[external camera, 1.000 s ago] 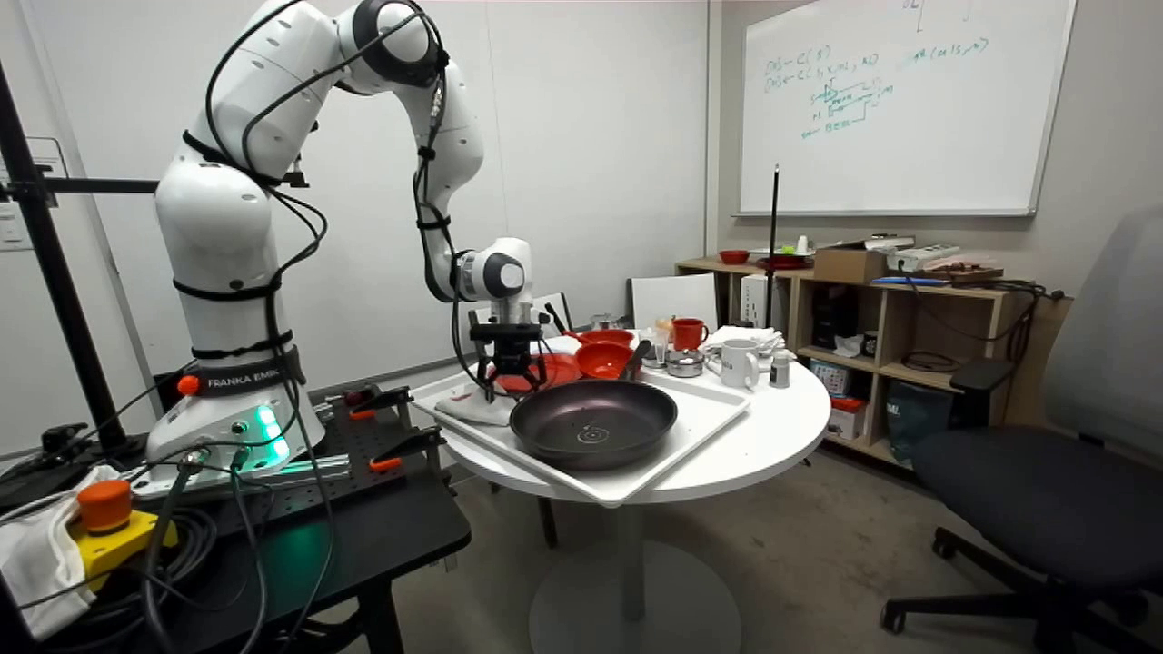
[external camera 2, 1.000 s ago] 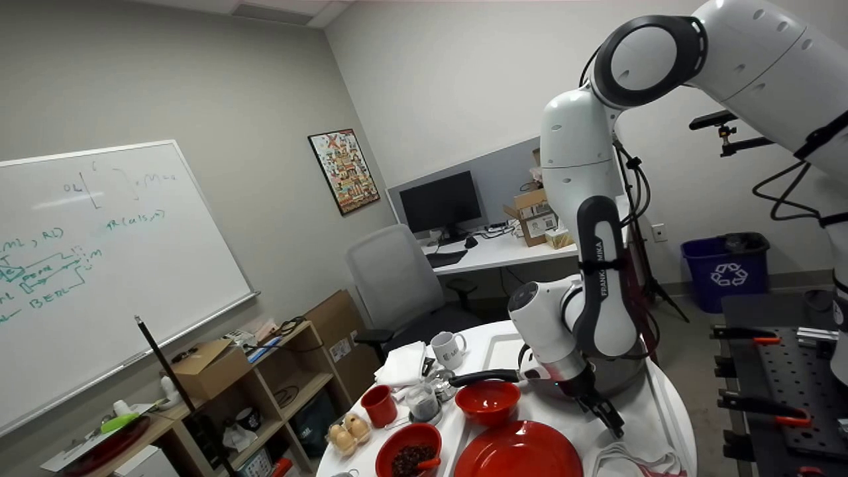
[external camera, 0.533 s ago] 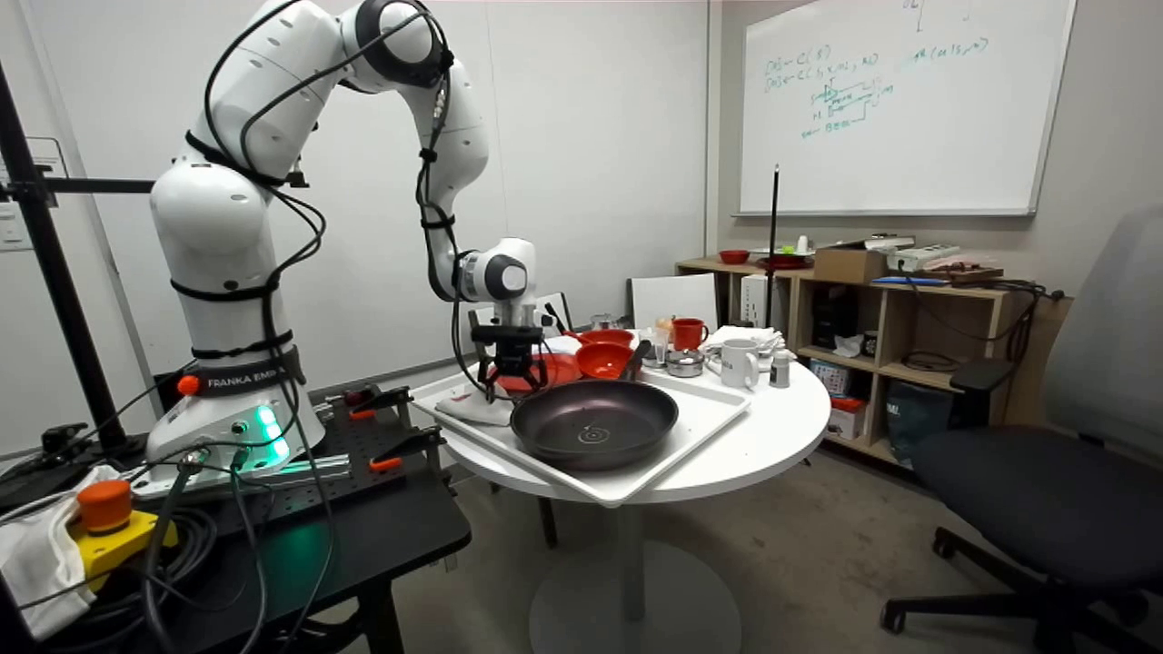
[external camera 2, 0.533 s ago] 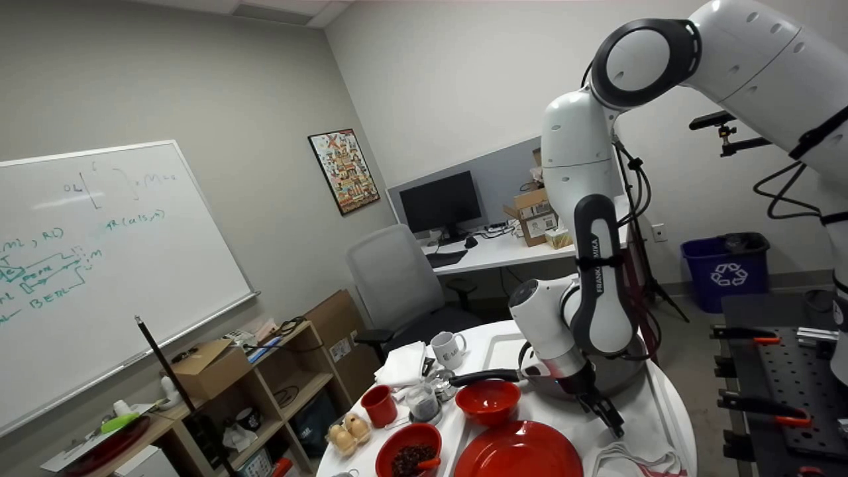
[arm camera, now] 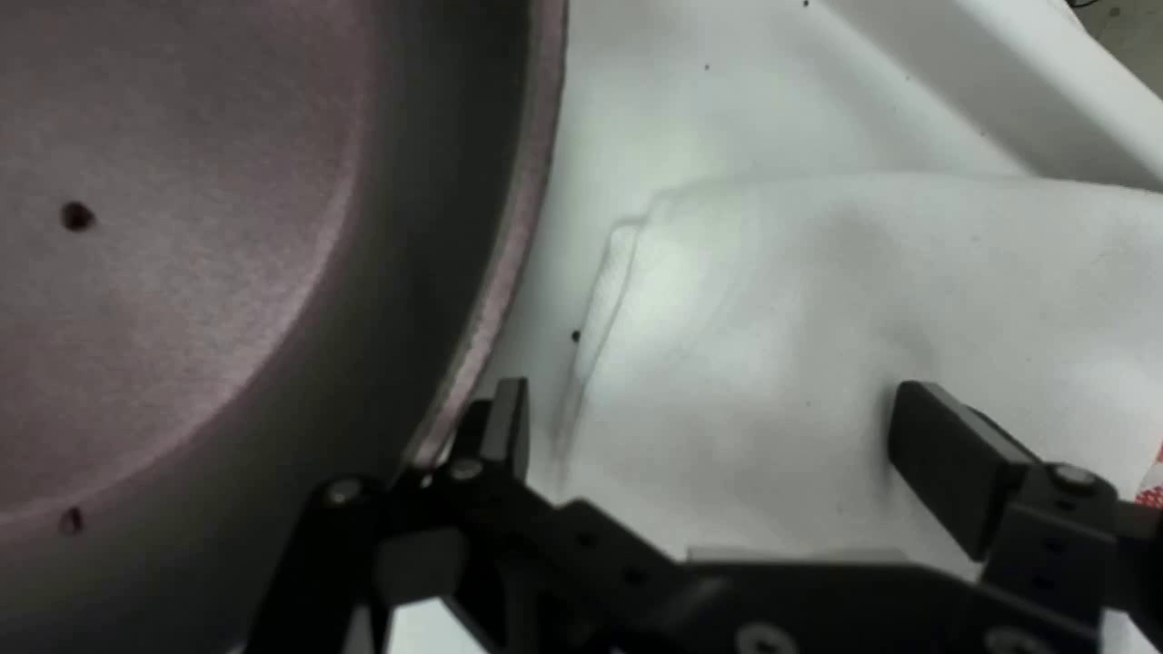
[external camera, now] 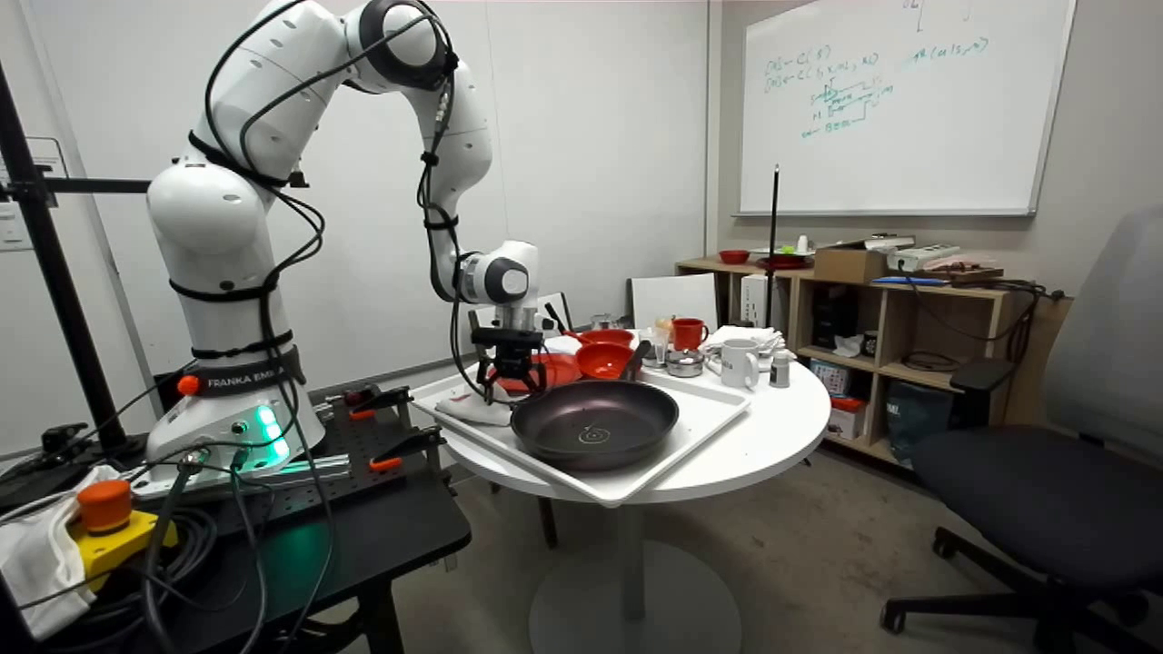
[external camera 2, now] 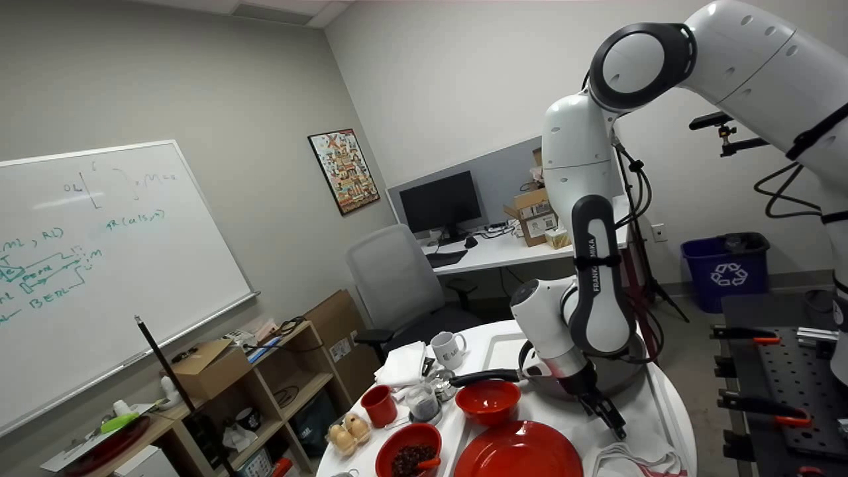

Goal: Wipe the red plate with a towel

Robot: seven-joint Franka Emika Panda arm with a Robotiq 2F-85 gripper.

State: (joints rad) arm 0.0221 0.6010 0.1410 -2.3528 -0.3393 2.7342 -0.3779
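Observation:
The red plate (external camera 2: 520,454) lies flat in an exterior view, cut off by the lower edge; elsewhere the arm partly covers it (external camera: 556,368). Beside it the white towel (external camera 2: 633,460) with red stripes lies folded on the tray, and it fills much of the wrist view (arm camera: 772,291). Low over the towel's edge nearest the pan, my gripper (arm camera: 713,395) stands wide open, pointing down. One finger (arm camera: 945,454) is over the towel, close to the cloth; touching or not, I cannot tell. The opposite finger (arm camera: 511,427) is between towel and pan rim. Nothing is gripped.
A large dark pan (external camera: 595,422) sits right beside the gripper, its rim close to one finger. Both pan and towel are on a white tray (external camera: 704,427) with raised edges. Red bowls (external camera 2: 488,401), a red mug (external camera 2: 379,405), eggs (external camera 2: 348,434) and a white mug (external camera 2: 448,350) stand around.
The arm's upper links and wrist have shifted slightly, while the gripper's fingertips have hardly moved over the towel. The jaws stay open, and plate, towel and pan lie as before.

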